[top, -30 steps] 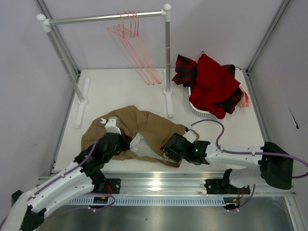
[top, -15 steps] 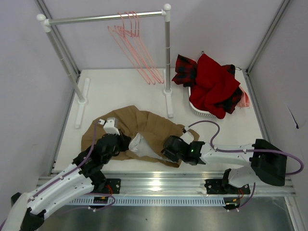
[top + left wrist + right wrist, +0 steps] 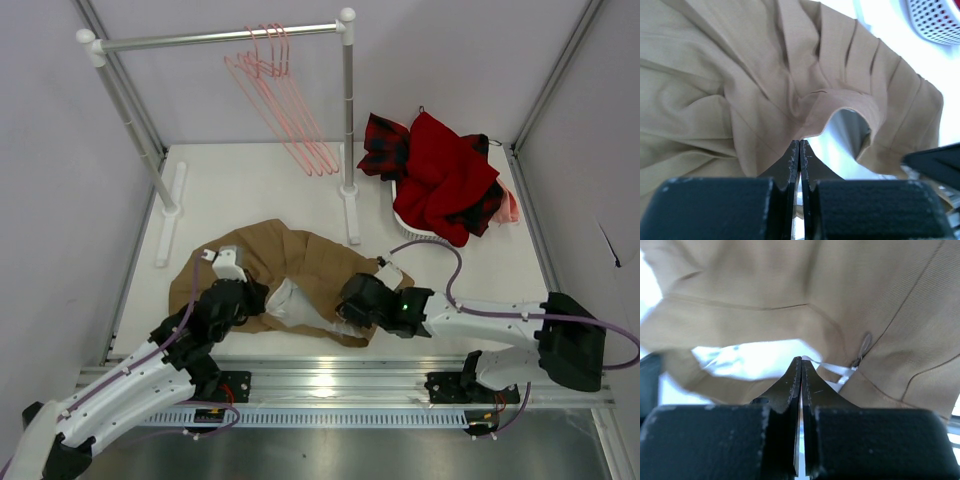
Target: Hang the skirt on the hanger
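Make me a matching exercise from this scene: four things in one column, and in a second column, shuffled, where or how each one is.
Column one
1. skirt
2. pink hangers
3. red garment
4. left gripper

Column two
A. hanging on the rail
B. shut on the skirt's edge
C. heaped on the white basket
D. crumpled on the table

Pairs: 1-D, 2-A, 3-C, 4-B
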